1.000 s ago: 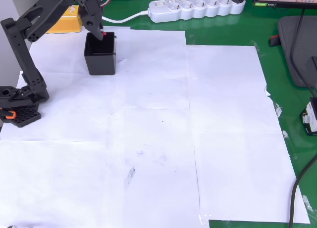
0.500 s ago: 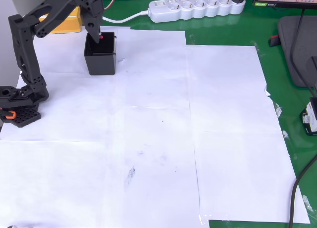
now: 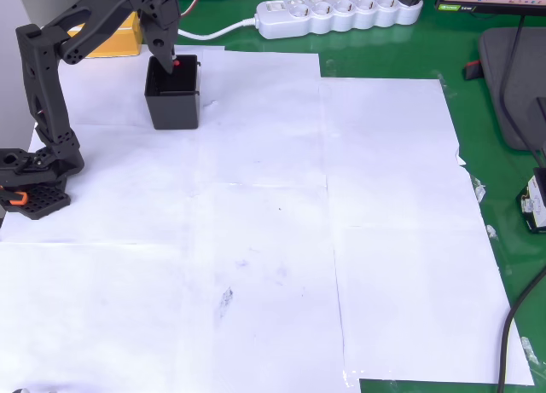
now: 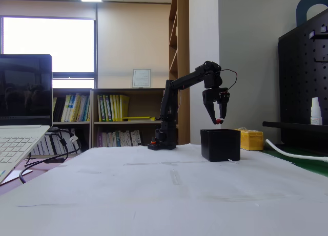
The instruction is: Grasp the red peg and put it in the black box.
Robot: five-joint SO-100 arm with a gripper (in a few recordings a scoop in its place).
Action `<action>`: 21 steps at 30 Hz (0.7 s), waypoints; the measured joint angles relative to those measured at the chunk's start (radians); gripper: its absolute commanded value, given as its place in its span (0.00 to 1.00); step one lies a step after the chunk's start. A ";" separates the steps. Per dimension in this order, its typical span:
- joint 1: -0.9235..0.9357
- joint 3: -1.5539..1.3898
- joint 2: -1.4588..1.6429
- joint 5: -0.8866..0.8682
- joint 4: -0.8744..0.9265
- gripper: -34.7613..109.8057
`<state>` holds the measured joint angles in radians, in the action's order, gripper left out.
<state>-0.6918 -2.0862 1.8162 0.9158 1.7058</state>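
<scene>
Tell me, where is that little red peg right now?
The red peg is pinched in the end effector, hanging just above the black box, at the overhead view's upper left.

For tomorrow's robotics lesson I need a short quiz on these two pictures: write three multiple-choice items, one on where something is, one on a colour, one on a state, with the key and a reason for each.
1. Where is the red peg?
A. lying on the white paper
B. at the gripper's tips, above the black box
C. on the yellow box

2. What colour is the box behind the black box in the overhead view?
A. yellow
B. blue
C. white

3. What state is the gripper in?
A. wide open, empty
B. shut on the red peg
C. resting on the table

Key:
1 B: the fixed view shows the peg at the fingertips, clear above the box rim.
2 A: the yellow box sits by the arm.
3 B: the fingers meet at the peg.
</scene>
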 measured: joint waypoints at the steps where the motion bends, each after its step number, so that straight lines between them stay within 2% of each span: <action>1: 0.000 0.000 0.000 0.002 0.000 0.37; 4: 0.005 0.000 0.000 -0.005 0.006 0.39; 6: 0.011 0.000 0.000 -0.014 0.014 0.54; 9: 0.012 0.000 0.014 -0.023 0.012 0.61; 16: 0.011 0.000 0.021 -0.023 0.008 0.62; 18: 0.011 0.000 0.021 -0.023 0.008 0.56; 19: 0.011 0.000 0.021 -0.023 0.008 0.48; 20: 0.011 0.000 0.021 -0.023 0.008 0.33; 21: 0.011 -0.002 0.026 -0.025 0.008 0.24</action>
<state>-0.6811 -2.0877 1.8423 0.8912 1.7135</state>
